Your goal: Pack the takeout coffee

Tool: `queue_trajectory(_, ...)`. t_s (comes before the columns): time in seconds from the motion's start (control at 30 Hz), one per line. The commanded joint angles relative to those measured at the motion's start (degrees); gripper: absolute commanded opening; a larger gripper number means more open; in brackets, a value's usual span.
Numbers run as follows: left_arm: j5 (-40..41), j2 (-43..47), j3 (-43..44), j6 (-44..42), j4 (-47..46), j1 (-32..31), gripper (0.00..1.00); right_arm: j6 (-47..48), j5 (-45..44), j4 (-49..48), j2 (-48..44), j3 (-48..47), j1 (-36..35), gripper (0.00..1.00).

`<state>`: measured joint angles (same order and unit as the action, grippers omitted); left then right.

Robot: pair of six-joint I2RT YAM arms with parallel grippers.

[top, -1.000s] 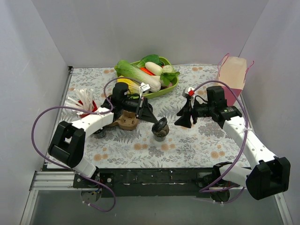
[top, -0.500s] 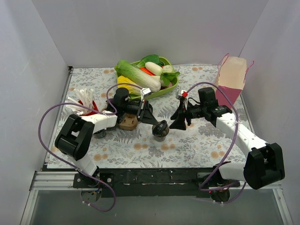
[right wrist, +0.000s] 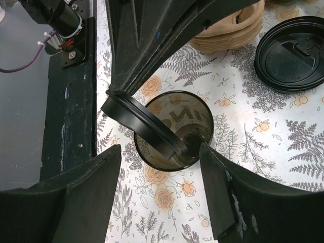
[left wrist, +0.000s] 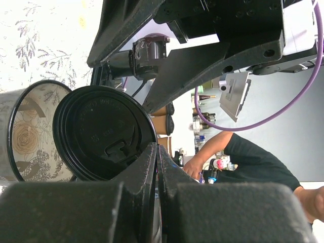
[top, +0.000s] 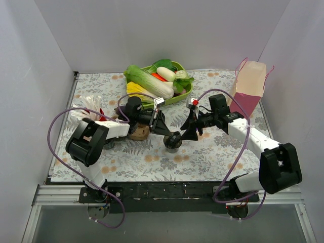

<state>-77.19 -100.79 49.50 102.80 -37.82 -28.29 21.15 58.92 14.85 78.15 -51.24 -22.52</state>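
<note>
A: Cup [right wrist: 174, 109] is standing open on the table [right wrist: 243, 147], with the carrier [top: 137, 132] at its 9 o'clock in the top view. Left end effector [left wrist: 156, 150] is pinching the lid [right wrist: 144, 126] by its edge and holding it tilted over the cup's mouth.

B: Right end effector [top: 186, 132]?

A: Fingers are open to the right of the cup, gripping nothing. My judgement: level the lid, centre it, then press evenly round the rim while the right is bracing the cup.

B: Blind spots?

A: The lid is hiding part of the rim, so I can't tell whether they are touching. Contents are unclear. A second lid [right wrist: 291, 53] is lying flat to the cup's upper left in the top view.
</note>
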Motion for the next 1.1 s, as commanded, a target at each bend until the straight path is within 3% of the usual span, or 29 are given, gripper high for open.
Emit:
queue_trajectory(0.0, -1.4, -0.1, 2.6, 0.3, -1.3, -0.1, 0.00, 0.7, 2.1, -3.2, 1.3, -2.1, -0.6, 0.72)
queue_trajectory(0.37, -1.6, -1.1, 3.2, -0.1, -0.1, -0.1, 0.00, -0.6, 4.2, -6.2, 5.5, -3.2, -1.6, 0.69)
queue_trajectory(0.63, -1.0, -1.1, 3.1, -0.6, 0.4, 0.0, 0.00, -2.7, 4.5, -7.6, 6.8, -2.8, -1.6, 0.57)
queue_trajectory(0.93, -0.4, -1.8, 4.2, -0.7, 1.3, 0.2, 0.04, -2.5, 3.5, -6.5, 7.1, -3.0, -1.6, 0.52)
queue_trajectory(1.07, 0.2, -1.7, 4.6, -2.3, 3.5, 0.5, 0.16, -2.7, 2.6, -5.6, 7.8, -3.5, -1.6, 0.50)
